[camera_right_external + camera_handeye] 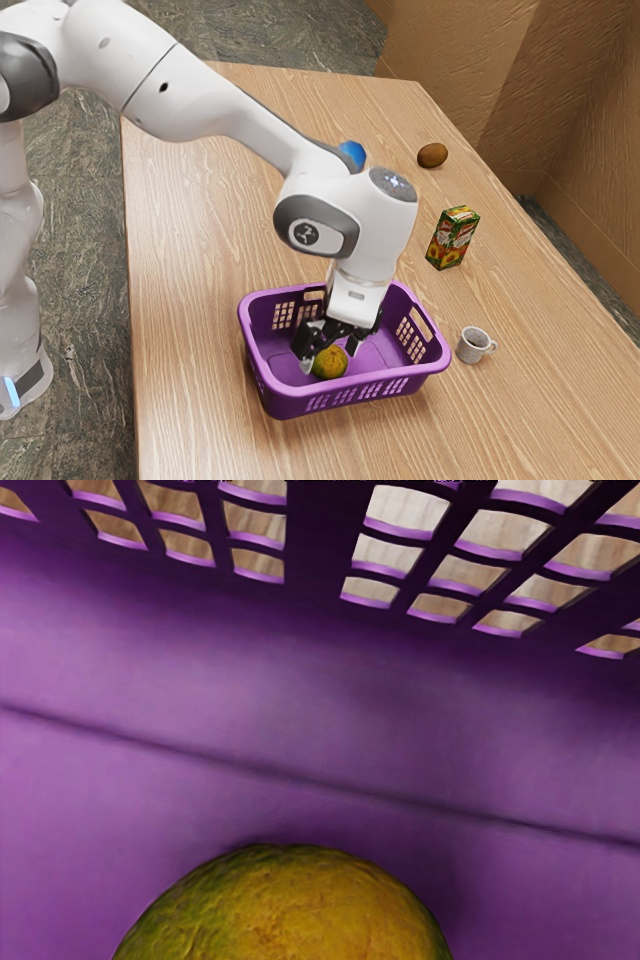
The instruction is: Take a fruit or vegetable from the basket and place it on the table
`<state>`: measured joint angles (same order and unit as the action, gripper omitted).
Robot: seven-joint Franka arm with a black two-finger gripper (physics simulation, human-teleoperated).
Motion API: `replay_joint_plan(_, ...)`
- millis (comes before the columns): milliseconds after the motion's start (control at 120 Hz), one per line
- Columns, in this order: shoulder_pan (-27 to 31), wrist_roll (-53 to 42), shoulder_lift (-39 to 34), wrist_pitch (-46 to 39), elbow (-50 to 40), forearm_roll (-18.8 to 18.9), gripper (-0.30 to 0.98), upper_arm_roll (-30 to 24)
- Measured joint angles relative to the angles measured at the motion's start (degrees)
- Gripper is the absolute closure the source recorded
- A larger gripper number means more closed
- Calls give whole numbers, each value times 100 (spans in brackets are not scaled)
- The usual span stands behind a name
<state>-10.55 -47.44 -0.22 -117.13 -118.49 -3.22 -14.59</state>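
Reaching down into the purple basket [288,405], the black gripper [331,357] is right at the round fruit [331,364], low in the basket. I cannot tell from the pictures whether the gripper is open or closed on the fruit. The fruit is the only piece of produce I can make out inside, and it lies close to the basket wall that faces the exterior camera. Its skin is mottled orange-yellow and green, lightly bumpy in the wrist view, and the basket floor beneath is smooth with a thin dark line running across it. The basket has rounded corners, a thick rim and sides pierced by grids of small openings, with larger handle slots.

The basket rests on the desk [190,250], nearer its long edge at the exterior view's left than the opposite long edge. Just beside the basket, toward the exterior view's right, stands a small pale mug [472,346], upright. Farther up, an upright juice carton [451,242] with green and red printing stands near the right-hand edge. A brown oval item [432,155] lies close to the far right corner, and a blue object [353,152] is partly hidden behind the arm. The desk is light, grained wood.
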Motion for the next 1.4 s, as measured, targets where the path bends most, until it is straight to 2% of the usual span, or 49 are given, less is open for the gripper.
replay_joint_plan(225,-19,71,33,-37,-38,15,1,0)
replay_joint_plan(342,-23,132,33,-81,-101,37,24,-1)
replay_joint_plan(450,-31,205,33,-133,-130,93,38,3)
replay_joint_plan(725,16,425,11,-180,-39,211,36,-15)
replay_joint_plan(942,61,535,15,-57,468,508,37,-57)
replay_joint_plan(1317,36,650,-14,719,1428,808,37,-32)
replay_joint_plan(1400,-103,666,-43,885,1479,849,38,108)
